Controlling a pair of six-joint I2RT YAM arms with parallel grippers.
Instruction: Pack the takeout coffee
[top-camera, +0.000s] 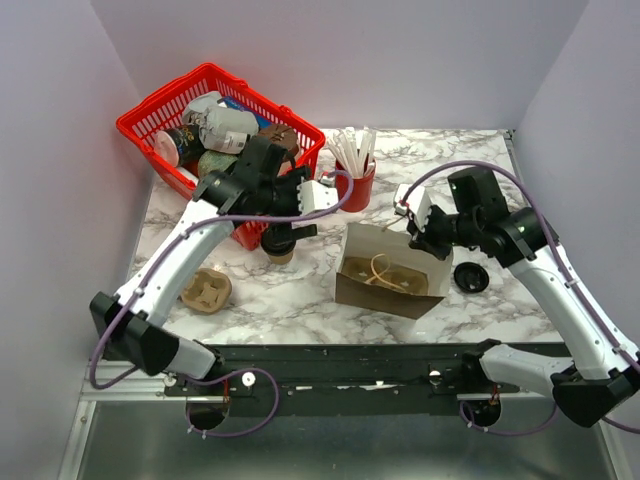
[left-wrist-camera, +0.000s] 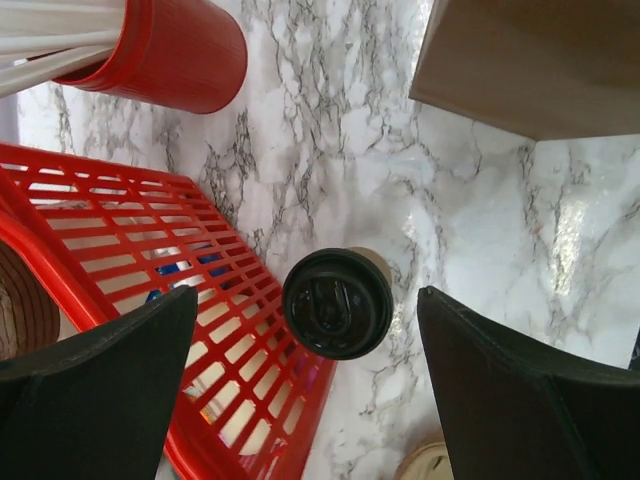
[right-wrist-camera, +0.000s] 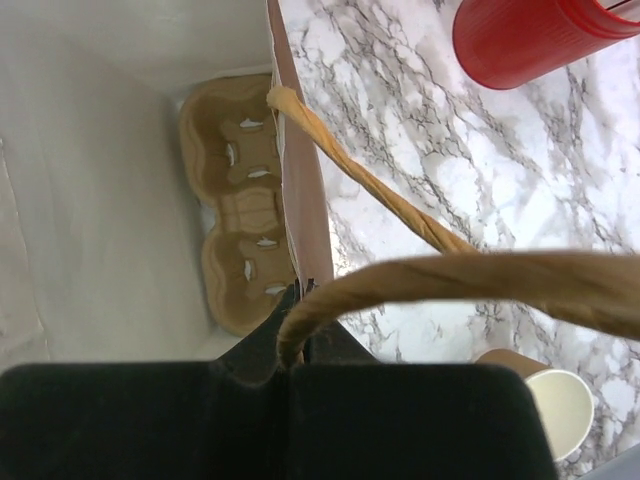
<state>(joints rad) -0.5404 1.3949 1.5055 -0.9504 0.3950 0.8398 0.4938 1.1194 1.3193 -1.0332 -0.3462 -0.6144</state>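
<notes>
By the red basket (top-camera: 160, 125) the left jaws gape wide above the desk (top-camera: 300, 300), holding nothing. The takeout coffee (left-wrist-camera: 337, 303) stands upright on the marble between them, just beside the basket's corner. Further right, the right jaws are pinched tight on the rim of the paper bag (top-camera: 385, 292), which has a cup carrier (right-wrist-camera: 240, 200) inside.

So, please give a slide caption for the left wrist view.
Open left gripper above the lidded takeout coffee, beside the red basket.
</notes>
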